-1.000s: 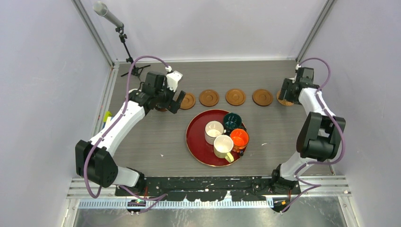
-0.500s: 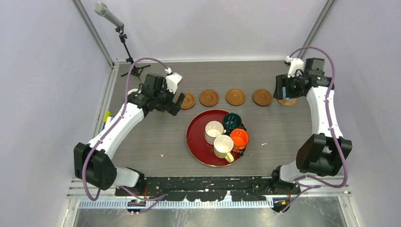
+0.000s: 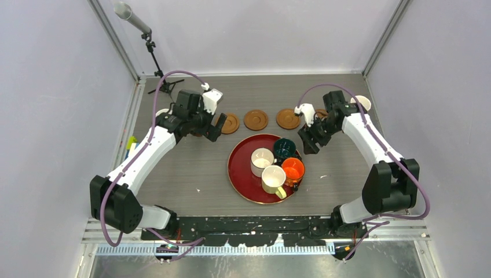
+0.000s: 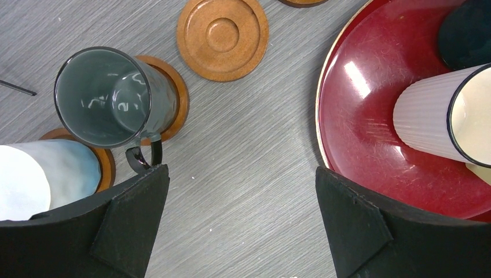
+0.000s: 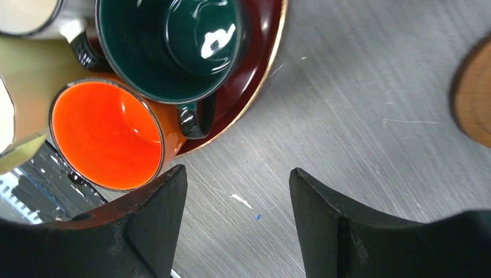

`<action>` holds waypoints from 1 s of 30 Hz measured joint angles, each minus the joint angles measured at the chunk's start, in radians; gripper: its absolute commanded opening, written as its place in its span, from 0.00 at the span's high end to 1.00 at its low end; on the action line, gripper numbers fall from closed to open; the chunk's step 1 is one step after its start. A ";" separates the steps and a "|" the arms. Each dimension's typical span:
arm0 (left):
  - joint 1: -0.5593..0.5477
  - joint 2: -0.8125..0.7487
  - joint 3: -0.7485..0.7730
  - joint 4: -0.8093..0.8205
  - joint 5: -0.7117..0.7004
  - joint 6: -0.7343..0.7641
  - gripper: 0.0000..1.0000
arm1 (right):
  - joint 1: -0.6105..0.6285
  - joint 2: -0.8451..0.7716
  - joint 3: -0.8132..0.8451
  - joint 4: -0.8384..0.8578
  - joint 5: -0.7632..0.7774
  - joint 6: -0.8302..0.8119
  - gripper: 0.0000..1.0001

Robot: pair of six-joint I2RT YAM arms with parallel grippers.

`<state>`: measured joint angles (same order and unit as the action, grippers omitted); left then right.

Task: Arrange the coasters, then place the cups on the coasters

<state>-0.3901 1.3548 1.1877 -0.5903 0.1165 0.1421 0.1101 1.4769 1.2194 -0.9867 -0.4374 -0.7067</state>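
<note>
Roughly halfway, by my reckoning: three mugs stand outside the dark red tray and four stand in it. Toward the far left corner of the table, the grey-green mug sits upright on a coaster. The light blue mug sits on a second coaster just beside it. An empty coaster lies next in the row along the far edge, and three more empty discs follow it. They are spaced apart, so each mug gets its own seat. The left gripper hangs over bare table between the grey-green mug and the tray's rim, jaws spread wide with nothing between them, so it looks free for another mug.

The right gripper hovers just off the tray's far right rim, jaws well apart and empty. The dark teal mug is nearest, its handle turned out toward the fingers. That handle seems the easiest hold, since the mugs crowd one another. The orange mug touches it, while the cream mug and pale yellow mug sit on the tray's left side. A brown disc shows at the edge of the right wrist view.

A white mug stands near the far right corner; the arm hides whether a coaster lies under it
</note>
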 measured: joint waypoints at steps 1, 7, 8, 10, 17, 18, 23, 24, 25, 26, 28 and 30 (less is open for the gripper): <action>0.000 0.000 0.000 -0.002 0.000 0.000 0.00 | 0.010 0.000 -0.017 0.000 0.002 -0.011 0.31; 0.000 0.000 0.000 -0.006 0.000 -0.001 0.00 | 0.047 0.000 -0.095 0.011 0.011 -0.048 0.32; 0.000 0.000 0.000 -0.006 0.000 -0.001 0.00 | 0.053 0.000 -0.104 0.014 0.013 -0.051 0.33; 0.000 0.000 0.000 -0.006 0.000 -0.001 0.00 | 0.065 0.000 -0.120 0.024 0.016 -0.052 0.33; 0.000 0.000 0.000 -0.006 0.000 -0.001 0.00 | 0.098 0.000 -0.171 0.085 0.040 -0.050 0.40; 0.000 0.000 0.000 -0.006 0.000 -0.001 0.00 | 0.101 0.000 -0.173 0.095 0.042 -0.048 0.41; 0.000 0.000 0.000 -0.006 0.000 -0.001 0.00 | 0.117 0.000 -0.192 0.165 0.048 -0.033 0.44; 0.000 0.000 0.000 -0.006 0.000 -0.001 0.00 | 0.118 0.000 -0.196 0.176 0.048 -0.029 0.44; 0.000 0.000 0.000 -0.006 0.000 -0.001 0.00 | 0.120 0.000 -0.202 0.188 0.048 -0.025 0.44; 0.000 0.000 0.000 -0.006 0.000 -0.001 0.00 | 0.122 0.000 -0.208 0.202 0.050 -0.022 0.45; 0.000 0.000 0.000 -0.006 0.000 -0.001 0.00 | 0.128 0.000 -0.223 0.232 0.053 -0.015 0.47; 0.000 0.000 0.000 -0.006 0.000 -0.001 0.00 | 0.135 0.001 -0.237 0.258 0.059 -0.005 0.48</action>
<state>-0.3901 1.3544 1.1877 -0.5964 0.1162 0.1413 0.2451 1.4776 0.9825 -0.7284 -0.3786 -0.7116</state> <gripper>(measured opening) 0.996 0.533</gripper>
